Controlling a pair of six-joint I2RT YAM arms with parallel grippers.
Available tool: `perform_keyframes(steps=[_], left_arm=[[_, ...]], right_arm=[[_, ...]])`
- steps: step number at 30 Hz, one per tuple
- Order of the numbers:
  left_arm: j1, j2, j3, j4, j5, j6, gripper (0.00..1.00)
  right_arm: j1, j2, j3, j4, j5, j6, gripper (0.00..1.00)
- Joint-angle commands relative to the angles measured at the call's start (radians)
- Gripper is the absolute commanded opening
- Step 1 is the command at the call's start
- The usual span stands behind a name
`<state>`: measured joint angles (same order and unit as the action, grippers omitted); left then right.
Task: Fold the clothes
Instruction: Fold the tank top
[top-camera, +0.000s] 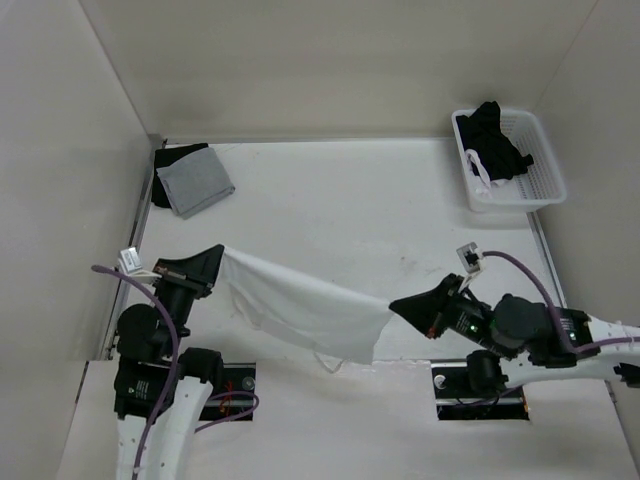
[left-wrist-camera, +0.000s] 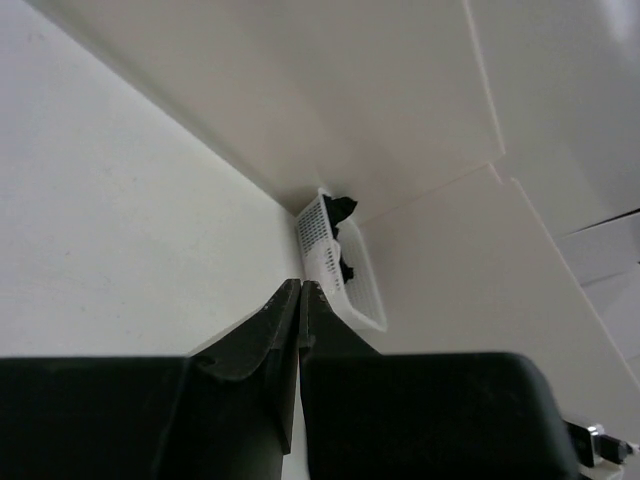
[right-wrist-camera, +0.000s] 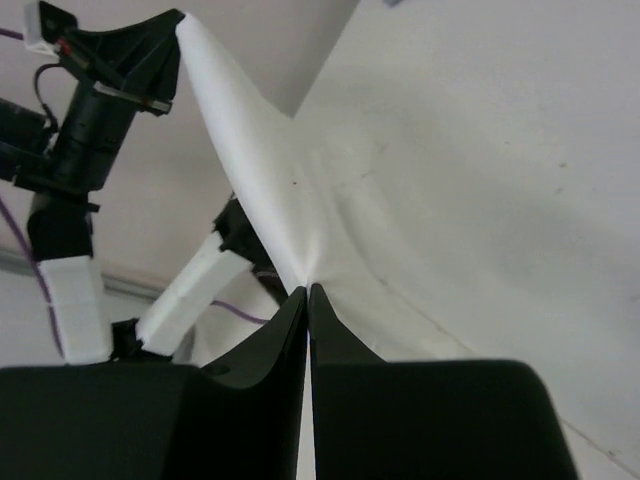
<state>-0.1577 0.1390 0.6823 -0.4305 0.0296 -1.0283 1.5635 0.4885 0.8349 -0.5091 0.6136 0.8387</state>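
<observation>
The clothes (top-camera: 300, 305), a thin white garment, hang stretched in the air between my two grippers, with the lower edge and a narrow strap sagging toward the table's near edge. My left gripper (top-camera: 218, 256) is shut on the garment's left end. In the left wrist view, the left gripper (left-wrist-camera: 300, 284) shows closed jaws and no cloth beyond the tips. My right gripper (top-camera: 393, 303) is shut on the right end. The right wrist view has the clothes (right-wrist-camera: 260, 160) running taut from my right gripper (right-wrist-camera: 308, 290) up to the left gripper (right-wrist-camera: 172, 28).
A grey square cloth (top-camera: 195, 180) lies on a black garment (top-camera: 163, 160) at the back left. A white basket (top-camera: 545, 165) holding black garments (top-camera: 495, 140) stands at the back right, and the basket (left-wrist-camera: 325, 250) also appears in the left wrist view. Walls enclose the table.
</observation>
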Motion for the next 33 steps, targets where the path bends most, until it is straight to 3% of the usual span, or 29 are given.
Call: perform_keyframes(steps=[1, 4, 8, 12, 17, 22, 25, 33], left_arm=[[-0.004, 0.010, -0.111, -0.034, -0.036, 0.013, 0.01], [0.002, 0.056, -0.208, 0.008, -0.054, 0.011, 0.01], [0.017, 0.198, -0.315, 0.186, -0.074, 0.011, 0.01], [0.027, 0.451, -0.354, 0.451, -0.108, -0.009, 0.01], [0.008, 0.892, -0.252, 0.777, -0.149, -0.004, 0.01], [0.016, 1.236, -0.109, 0.933, -0.149, 0.007, 0.01], [0.016, 1.275, -0.096, 0.973, -0.126, -0.006, 0.01], [0.039, 1.165, -0.174, 0.980, -0.096, 0.001, 0.02]], right_arm=[[-0.113, 0.027, -0.049, -0.002, 0.011, 0.022, 0.07], [-0.388, 0.097, -0.135, 0.116, -0.235, -0.035, 0.07], [-0.806, 0.276, -0.255, 0.392, -0.627, -0.084, 0.06], [-1.030, 0.517, -0.229, 0.585, -0.794, -0.115, 0.06], [-1.162, 0.856, -0.041, 0.673, -0.908, -0.157, 0.07], [-1.240, 1.137, 0.153, 0.675, -0.936, -0.167, 0.06], [-1.248, 1.187, 0.178, 0.689, -0.939, -0.159, 0.06], [-1.250, 1.170, 0.109, 0.745, -0.904, -0.144, 0.06]])
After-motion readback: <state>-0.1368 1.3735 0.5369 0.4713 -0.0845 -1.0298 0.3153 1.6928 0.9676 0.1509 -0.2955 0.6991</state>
